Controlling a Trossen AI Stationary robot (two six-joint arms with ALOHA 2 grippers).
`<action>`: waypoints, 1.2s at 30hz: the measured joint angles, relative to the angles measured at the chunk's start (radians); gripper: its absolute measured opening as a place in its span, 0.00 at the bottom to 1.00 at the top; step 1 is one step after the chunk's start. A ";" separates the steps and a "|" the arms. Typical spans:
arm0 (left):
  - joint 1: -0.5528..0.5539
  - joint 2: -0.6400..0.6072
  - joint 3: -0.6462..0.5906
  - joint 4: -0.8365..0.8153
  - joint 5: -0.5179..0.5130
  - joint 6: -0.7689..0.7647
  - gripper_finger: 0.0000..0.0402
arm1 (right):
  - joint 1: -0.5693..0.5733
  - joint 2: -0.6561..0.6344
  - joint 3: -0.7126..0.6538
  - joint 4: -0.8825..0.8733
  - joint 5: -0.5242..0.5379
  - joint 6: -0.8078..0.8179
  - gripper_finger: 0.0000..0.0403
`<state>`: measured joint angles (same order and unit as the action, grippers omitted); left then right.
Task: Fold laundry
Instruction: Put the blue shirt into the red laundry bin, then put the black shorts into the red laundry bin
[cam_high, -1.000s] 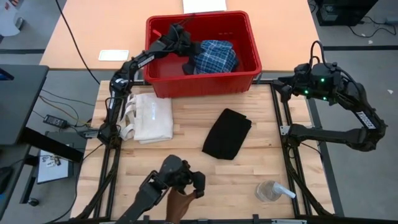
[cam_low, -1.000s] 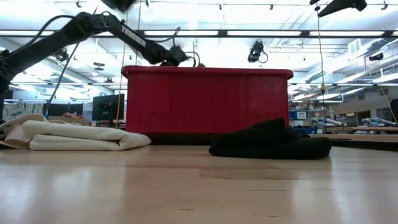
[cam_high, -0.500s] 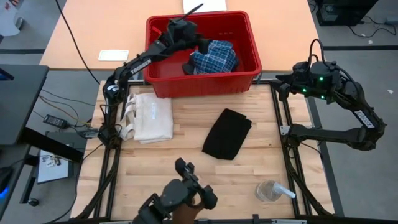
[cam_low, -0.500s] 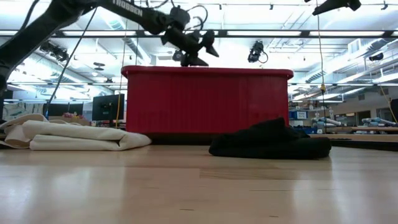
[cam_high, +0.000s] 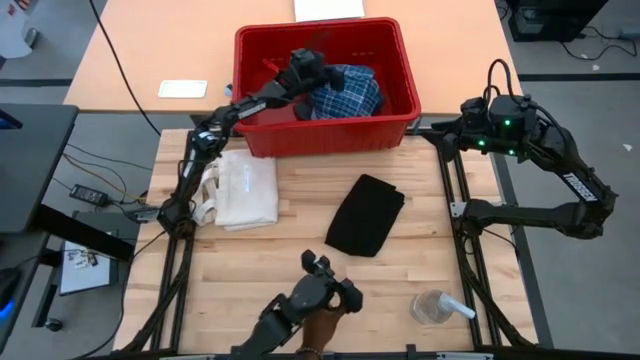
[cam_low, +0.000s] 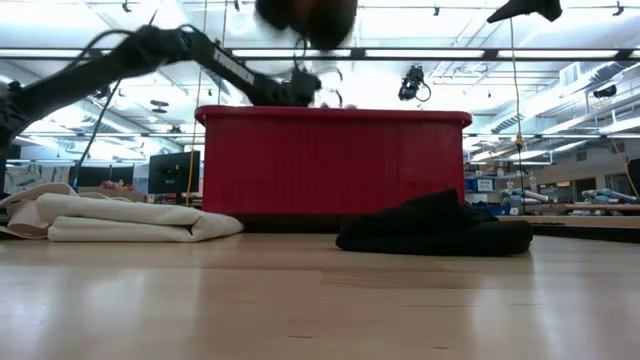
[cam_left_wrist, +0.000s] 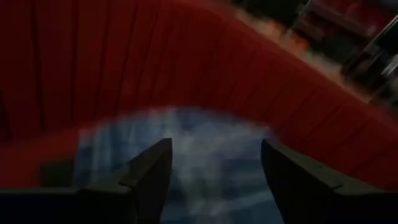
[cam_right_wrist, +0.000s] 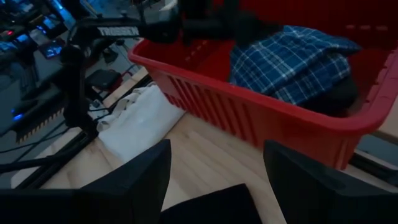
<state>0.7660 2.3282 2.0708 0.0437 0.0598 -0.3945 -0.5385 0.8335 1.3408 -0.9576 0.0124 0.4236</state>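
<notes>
Red bin (cam_high: 325, 125): left gripper (cam_high: 305, 72), jaws apart and empty, is now dropping toward the plaid garment (cam_high: 350, 88), beginning a pickup.

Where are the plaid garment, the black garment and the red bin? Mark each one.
plaid garment (cam_high: 350, 90): high view, on its bunched top, inside the bin.
black garment (cam_high: 365, 214): high view, the middle of the folded cloth on the table.
red bin (cam_high: 330, 133): high view, on its near wall.
</notes>
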 joint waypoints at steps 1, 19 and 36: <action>0.000 0.022 0.000 -0.016 0.003 0.002 0.61 | 0.000 0.002 0.000 0.000 0.001 -0.001 0.65; -0.015 -0.014 -0.002 -0.010 0.058 0.207 0.53 | 0.000 0.004 0.000 -0.002 0.001 -0.026 0.65; -0.177 -0.310 -0.001 -0.294 0.017 0.434 0.53 | -0.001 0.004 0.000 0.059 0.040 -0.116 0.65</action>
<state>0.5893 2.0183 2.0701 -0.2500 0.0772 0.0395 -0.5392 0.8375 1.3407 -0.8981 0.0525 0.3072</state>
